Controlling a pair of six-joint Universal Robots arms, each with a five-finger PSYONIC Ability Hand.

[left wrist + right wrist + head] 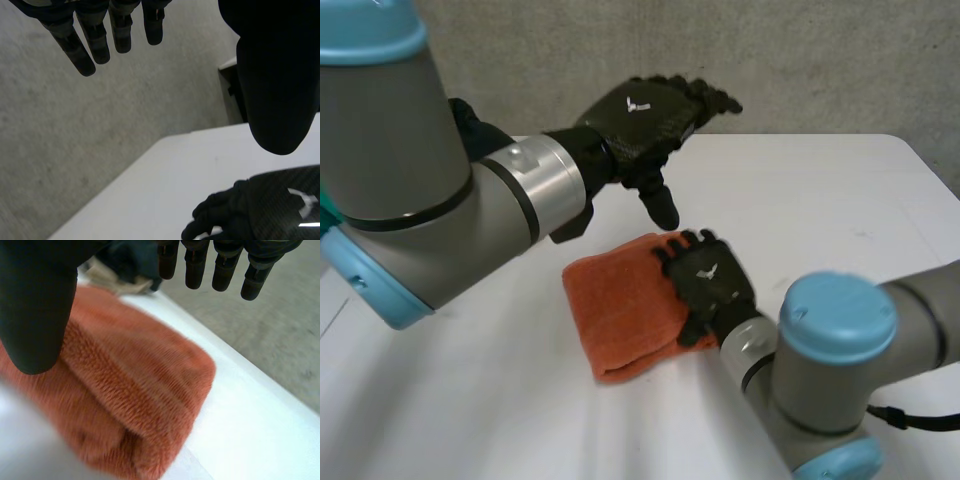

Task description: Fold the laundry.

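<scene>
An orange towel (620,312) lies folded into a thick rectangle in the middle of the white table (800,190). My right hand (708,282) hovers palm down above the towel's right edge, open, with its fingers stretched over the cloth. In the right wrist view, the right hand (35,305) has straight fingers and a thumb above the fluffy towel (130,385), whose rounded fold faces the camera. My left hand (650,108) hovers above the table behind the towel, open and empty, thumb pointing down. In its own wrist view, the left hand (95,40) is spread over the right hand (265,210).
A grey concrete wall (800,60) runs behind the table's far edge. Bare white tabletop (450,400) stretches to the left and front of the towel, and to the far right.
</scene>
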